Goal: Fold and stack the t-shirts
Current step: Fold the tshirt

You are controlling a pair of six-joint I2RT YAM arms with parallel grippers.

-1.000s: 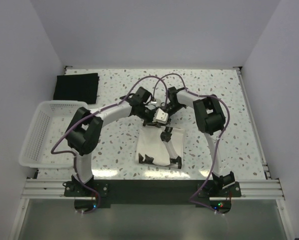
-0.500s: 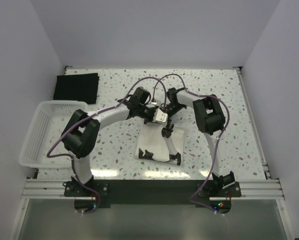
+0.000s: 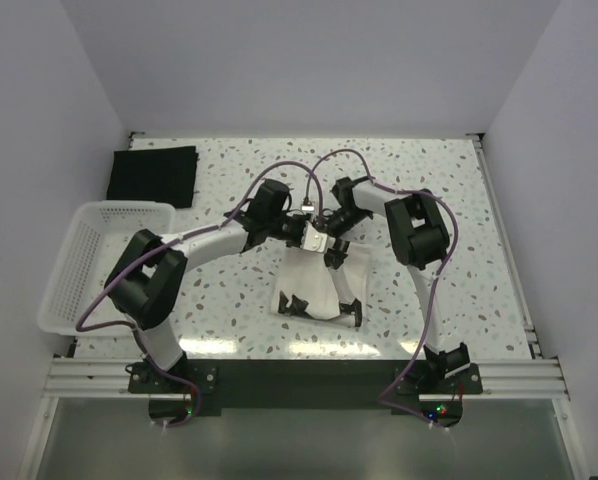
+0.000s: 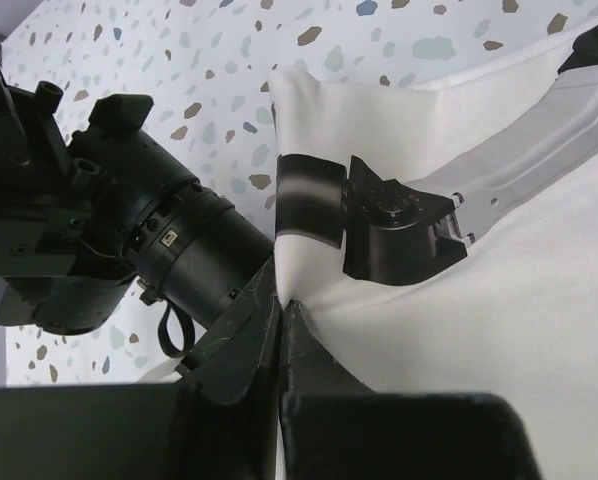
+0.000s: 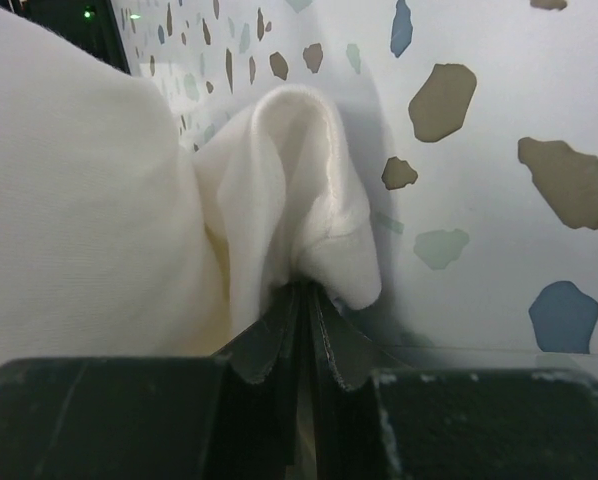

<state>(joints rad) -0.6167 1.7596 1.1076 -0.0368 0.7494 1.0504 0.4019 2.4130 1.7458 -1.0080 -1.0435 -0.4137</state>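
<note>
**Step in hand.** We judge this to be the folding of the cream t-shirt (image 3: 314,290). It lies mid-worktop, just in front of the arm bases. Its near hem is flat, and its far edge is spread about as wide as the near hem, with the two hands pinching it.

- The left hand (image 4: 282,300) has its fingers pressed together on a tuck of cream cloth.
- The right hand (image 5: 307,285) is nipped on a small bunched lobe of the same far edge.
- The two hands sit just beside each other, the right one's dark body filling the left of the left wrist view.
- The cloth is about as wide at the far edge as at the near hem, and the far edge looks lifted off the worktop (image 3: 439,200).

**Next move, our judgement.**

- Let go of the pinched edge about where it is now.
- Let go with both hands together so the fold does not skew.
- The hands are very close, so they need room to avoid bumping.
- Stacking is not yet done.

**Other shirt.** The black t-shirt (image 3: 152,175) lies folded flat at the far left corner, well apart from the cream one.

**Containers.** There is one white lattice basket (image 3: 64,290) at the left edge, near the black shirt but not touching it. From above we see no cloth inside it.
</note>
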